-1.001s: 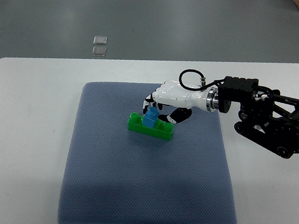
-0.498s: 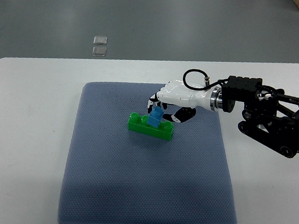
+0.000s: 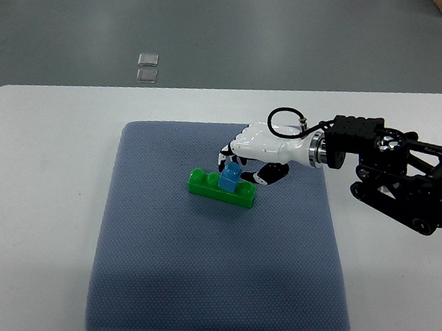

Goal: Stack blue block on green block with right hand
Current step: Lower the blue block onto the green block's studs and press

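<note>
A long green block [image 3: 220, 189] lies on the blue-grey mat [image 3: 217, 276] near its middle back. A small blue block [image 3: 229, 177] sits on top of the green one, about at its middle. My right hand [image 3: 239, 163], white with black fingertips, reaches in from the right and its fingers are curled around the blue block from above and behind. The black forearm [image 3: 394, 172] stretches across the table's right side. The left arm does not show.
The mat lies on a white table [image 3: 36, 193]. Two small square tiles [image 3: 147, 67] rest on the grey floor beyond the table's far edge.
The blue block tilted up half a second ago and now sits lower on the green block. The hand shifted slightly; the green block barely moved.
</note>
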You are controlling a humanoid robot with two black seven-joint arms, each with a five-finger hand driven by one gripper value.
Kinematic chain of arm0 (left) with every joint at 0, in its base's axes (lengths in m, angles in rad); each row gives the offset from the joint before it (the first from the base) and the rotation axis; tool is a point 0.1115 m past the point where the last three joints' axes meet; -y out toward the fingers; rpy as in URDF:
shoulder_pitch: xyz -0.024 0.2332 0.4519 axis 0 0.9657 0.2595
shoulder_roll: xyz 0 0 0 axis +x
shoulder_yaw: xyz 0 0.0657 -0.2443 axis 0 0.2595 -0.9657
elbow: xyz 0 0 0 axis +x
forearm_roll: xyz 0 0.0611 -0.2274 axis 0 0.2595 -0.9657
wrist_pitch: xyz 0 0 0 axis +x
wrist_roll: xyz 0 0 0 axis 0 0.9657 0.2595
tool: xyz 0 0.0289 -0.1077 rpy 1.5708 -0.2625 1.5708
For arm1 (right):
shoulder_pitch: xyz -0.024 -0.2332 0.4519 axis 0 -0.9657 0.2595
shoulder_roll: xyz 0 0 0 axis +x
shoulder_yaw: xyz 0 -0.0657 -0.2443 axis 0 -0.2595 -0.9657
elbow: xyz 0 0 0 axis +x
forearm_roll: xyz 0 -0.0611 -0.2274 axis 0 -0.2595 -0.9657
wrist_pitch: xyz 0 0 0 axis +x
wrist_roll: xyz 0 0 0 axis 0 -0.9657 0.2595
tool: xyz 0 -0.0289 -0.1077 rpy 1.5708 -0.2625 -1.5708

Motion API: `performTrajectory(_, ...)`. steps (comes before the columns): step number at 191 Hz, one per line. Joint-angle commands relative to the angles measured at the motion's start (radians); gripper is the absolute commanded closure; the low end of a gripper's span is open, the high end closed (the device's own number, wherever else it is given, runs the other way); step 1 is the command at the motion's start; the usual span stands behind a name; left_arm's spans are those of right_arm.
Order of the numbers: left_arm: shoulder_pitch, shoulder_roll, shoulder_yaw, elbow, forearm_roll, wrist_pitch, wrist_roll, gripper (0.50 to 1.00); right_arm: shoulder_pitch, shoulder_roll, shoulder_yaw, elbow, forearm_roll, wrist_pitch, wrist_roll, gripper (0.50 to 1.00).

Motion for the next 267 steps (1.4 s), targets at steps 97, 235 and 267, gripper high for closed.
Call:
performTrajectory(97, 0.0, 0.0, 0.0, 0.001, 0.0, 0.0, 0.0, 0.5, -0.016, 0.036, 0.0, -0.04, -0.057, -0.02, -0.002, 1.0)
performTrajectory(235, 0.0, 0.0, 0.0, 0.001, 0.0, 0.0, 0.0, 0.5, -0.028, 0.039, 0.003, -0.065, -0.044, -0.063, -0.01, 0.846)
performTrajectory(267, 0.0, 0.0, 0.0, 0.0, 0.0, 0.0, 0.0, 0.5, -0.025, 0.036, 0.005, -0.065, -0.044, -0.063, -0.01, 0.818)
